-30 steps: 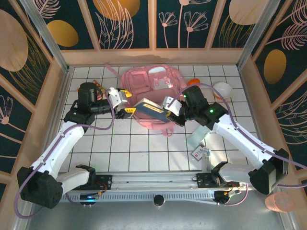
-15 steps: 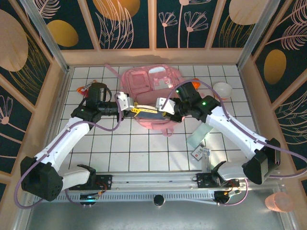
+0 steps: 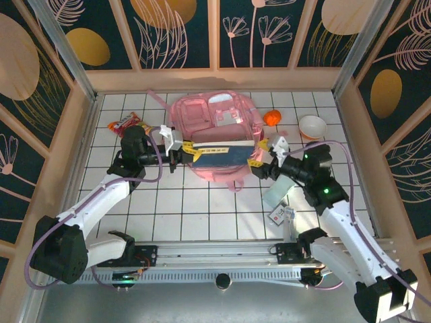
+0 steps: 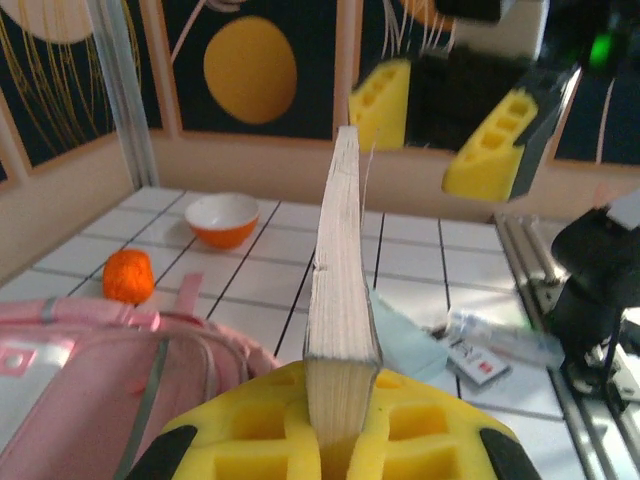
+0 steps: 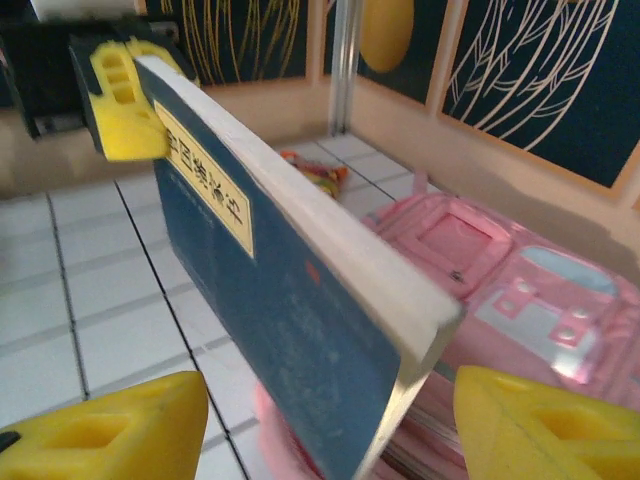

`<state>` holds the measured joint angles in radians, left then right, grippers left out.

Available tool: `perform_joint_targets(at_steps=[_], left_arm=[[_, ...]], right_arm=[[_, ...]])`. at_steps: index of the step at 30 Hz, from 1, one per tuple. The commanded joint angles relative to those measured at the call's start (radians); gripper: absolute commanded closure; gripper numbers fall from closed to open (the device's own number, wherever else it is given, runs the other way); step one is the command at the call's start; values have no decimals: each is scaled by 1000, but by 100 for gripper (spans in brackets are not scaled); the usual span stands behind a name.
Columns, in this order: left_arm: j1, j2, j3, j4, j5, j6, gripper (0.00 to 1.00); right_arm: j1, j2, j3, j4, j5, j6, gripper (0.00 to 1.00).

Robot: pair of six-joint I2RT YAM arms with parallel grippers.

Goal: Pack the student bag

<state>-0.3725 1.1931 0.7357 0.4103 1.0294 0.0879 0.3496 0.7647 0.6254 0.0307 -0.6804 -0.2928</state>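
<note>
Top external view: we see the left gripper (image 3: 176,149) clamped on one end of the blue book (image 3: 222,156), suspending it over the student bag (image 3: 212,114) at the table's rear centre, presumably for insertion. The right gripper (image 3: 260,155) stands open astride the other end.

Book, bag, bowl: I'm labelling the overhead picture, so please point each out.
book (image 3: 222,157), top view, on its blue cover.
bag (image 3: 210,116), top view, on a front pocket.
bowl (image 3: 312,126), top view, on its pale inside.
</note>
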Motion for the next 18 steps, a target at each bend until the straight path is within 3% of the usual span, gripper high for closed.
perform_joint_targets(at_steps=[1, 9, 15, 18], left_arm=[[-1, 2, 27, 150, 97, -104, 100], [-4, 29, 70, 166, 176, -163, 100], [-8, 29, 76, 215, 202, -211, 100], [-9, 22, 81, 170, 190, -172, 100]], right_arm=[[-17, -25, -75, 247, -134, 258, 33], [-16, 6, -149, 527, -231, 435, 33], [-18, 79, -111, 508, -320, 420, 36], [-28, 82, -91, 457, -331, 389, 35]])
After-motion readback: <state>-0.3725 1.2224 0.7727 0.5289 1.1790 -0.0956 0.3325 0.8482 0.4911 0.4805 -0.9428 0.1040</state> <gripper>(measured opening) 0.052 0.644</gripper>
